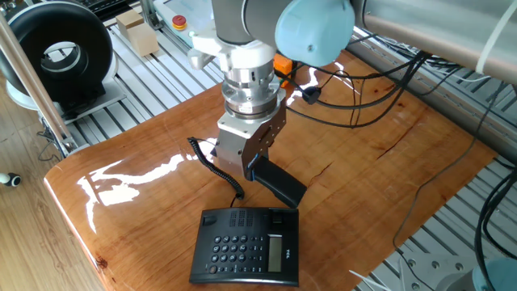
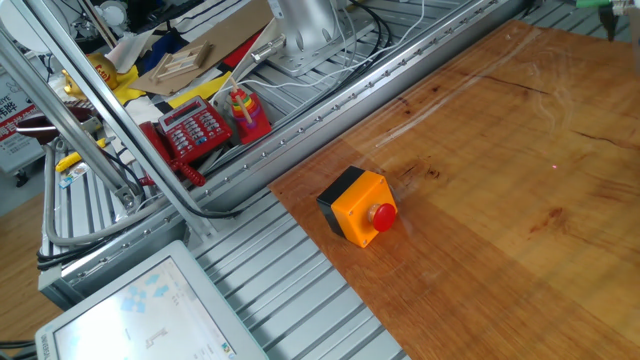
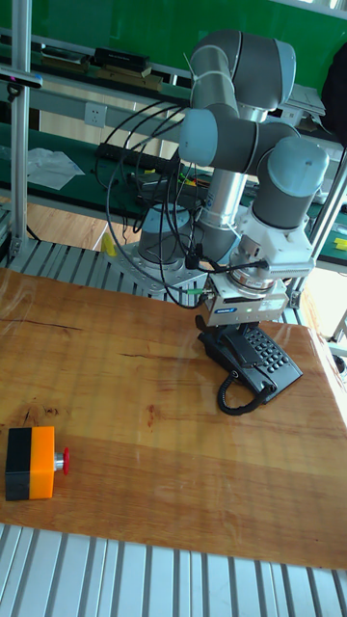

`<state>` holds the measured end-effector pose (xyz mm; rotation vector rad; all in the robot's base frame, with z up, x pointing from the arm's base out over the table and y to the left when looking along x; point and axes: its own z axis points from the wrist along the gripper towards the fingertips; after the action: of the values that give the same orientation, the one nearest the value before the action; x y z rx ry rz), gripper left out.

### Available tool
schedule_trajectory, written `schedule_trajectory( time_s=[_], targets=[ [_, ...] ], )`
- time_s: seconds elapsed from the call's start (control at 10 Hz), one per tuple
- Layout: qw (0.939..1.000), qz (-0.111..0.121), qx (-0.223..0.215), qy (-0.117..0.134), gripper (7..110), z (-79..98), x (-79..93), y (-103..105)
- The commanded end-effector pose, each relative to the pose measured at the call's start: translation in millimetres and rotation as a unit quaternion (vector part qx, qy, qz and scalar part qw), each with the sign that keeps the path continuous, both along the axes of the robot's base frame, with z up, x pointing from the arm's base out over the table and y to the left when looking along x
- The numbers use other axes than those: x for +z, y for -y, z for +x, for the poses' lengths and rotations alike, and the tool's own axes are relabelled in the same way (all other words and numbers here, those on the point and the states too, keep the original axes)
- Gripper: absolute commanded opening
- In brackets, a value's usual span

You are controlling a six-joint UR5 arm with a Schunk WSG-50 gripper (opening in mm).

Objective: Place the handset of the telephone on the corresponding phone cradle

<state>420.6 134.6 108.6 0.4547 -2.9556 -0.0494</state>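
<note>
Orange button box (image 2: 359, 206) with red push-button set on the wooden table (image 2: 520, 200), red calculator-like keypad (image 2: 195, 128) seen beyond the table's edge, black fan duct (image 1: 56, 48) placed off its far corner

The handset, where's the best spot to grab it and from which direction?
Grip the handset across its narrow width near mid-length, coming from above, as the gripper does now. It is a slim bar with rounded ends, so the straight middle probably gives the fingers flat faces and balance. Keep clear of the coiled cord at one end.
</note>
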Motion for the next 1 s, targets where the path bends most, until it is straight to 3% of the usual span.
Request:
schedule_trajectory(
  time_s=[0.0, 0.2, 0.3, 0.5, 0.7, 0.9],
  targets=[
    [0.9999, 0.003, -0.014, 0.003, 7, -7.7, 13.2, -3],
    [0.9998, 0.001, -0.02, 0.007, 7, -5.2, 11.8, -2],
    [0.9992, -0.011, -0.029, 0.025, 7, 6.8, 7.1, 3],
    [0.9964, -0.001, -0.053, 0.067, 7, 38.6, -12.4, -8],
    [0.9948, 0.009, -0.068, 0.075, 7, 41.9, -30.1, -30],
    [0.994, -0.003, -0.08, 0.075, 7, 29.2, -37.6, -41]
  ],
)
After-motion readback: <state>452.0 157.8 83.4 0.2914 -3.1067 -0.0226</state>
